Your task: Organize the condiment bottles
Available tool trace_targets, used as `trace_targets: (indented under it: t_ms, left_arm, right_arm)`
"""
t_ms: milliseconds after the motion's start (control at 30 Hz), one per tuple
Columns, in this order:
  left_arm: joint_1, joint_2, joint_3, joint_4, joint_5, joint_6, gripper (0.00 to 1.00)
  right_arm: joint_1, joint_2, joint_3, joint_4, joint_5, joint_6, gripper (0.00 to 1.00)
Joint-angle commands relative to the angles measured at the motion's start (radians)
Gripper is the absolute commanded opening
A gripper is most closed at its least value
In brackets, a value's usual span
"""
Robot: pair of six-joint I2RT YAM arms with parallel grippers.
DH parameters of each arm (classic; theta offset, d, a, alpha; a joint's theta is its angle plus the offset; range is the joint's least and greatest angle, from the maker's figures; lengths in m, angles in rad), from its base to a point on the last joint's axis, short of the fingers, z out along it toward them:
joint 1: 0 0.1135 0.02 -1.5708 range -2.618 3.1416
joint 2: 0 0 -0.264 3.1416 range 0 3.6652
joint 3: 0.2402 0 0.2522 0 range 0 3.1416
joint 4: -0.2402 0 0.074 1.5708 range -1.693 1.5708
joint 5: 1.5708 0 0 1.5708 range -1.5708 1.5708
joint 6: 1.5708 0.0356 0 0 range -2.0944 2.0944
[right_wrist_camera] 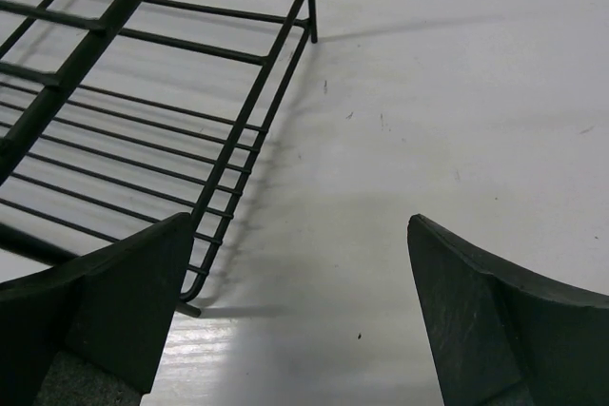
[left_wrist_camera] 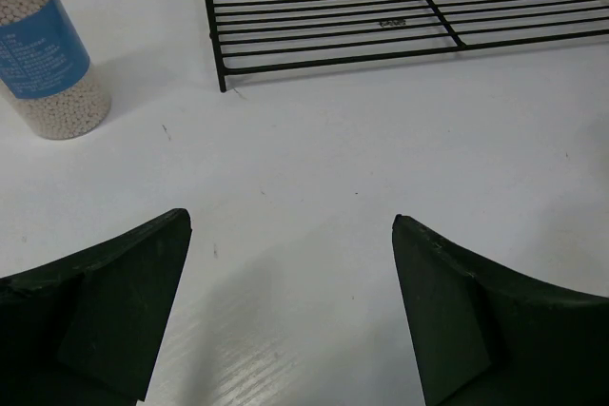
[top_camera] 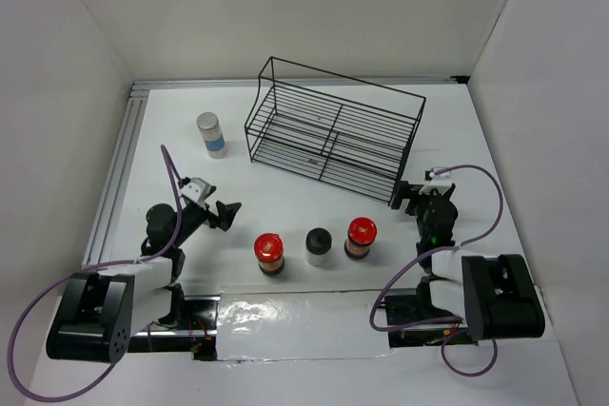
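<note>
- Table point(top_camera: 495, 140): white; everything below stands on it.
- Wire basket point(top_camera: 333, 130): black; at the back, tilted to the table edge.
- Left gripper point(left_wrist_camera: 290, 225): fingers spread wide, gripping nothing; over bare table.
- Right gripper point(right_wrist_camera: 300, 225): likewise wide apart, gripping nothing; at the basket's near right corner.
- Blue-labelled jar point(top_camera: 211, 134): upright, left of the basket.
- Left red-lidded jar point(top_camera: 269, 253), black-capped jar point(top_camera: 317, 246), right red-lidded jar point(top_camera: 361, 237): a front row between the arms.

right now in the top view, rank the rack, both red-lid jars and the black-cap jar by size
1. rack, by far largest
2. left red-lid jar and right red-lid jar, alike, no ranking
3. black-cap jar, slightly smaller
</note>
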Motion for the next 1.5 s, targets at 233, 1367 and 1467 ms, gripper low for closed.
trace_targets:
  t_ms: [233, 1367, 1467]
  left_arm:
    - [-0.008, -0.022, 0.0, 0.047, 0.031, 0.041, 0.99]
    - [-0.02, -0.614, 0.87, -1.638, -0.009, 0.249, 0.99]
    - [-0.02, -0.599, 0.901, -1.693, -0.033, 0.272, 0.99]
  right_arm:
    - [-0.034, -0.336, 0.068, -0.309, 0.07, 0.025, 1.0]
    - [0.029, -0.259, 1.364, -2.018, -0.318, 0.071, 0.74]
    - [0.03, -0.217, 1.394, -2.113, -0.289, 0.086, 1.0]
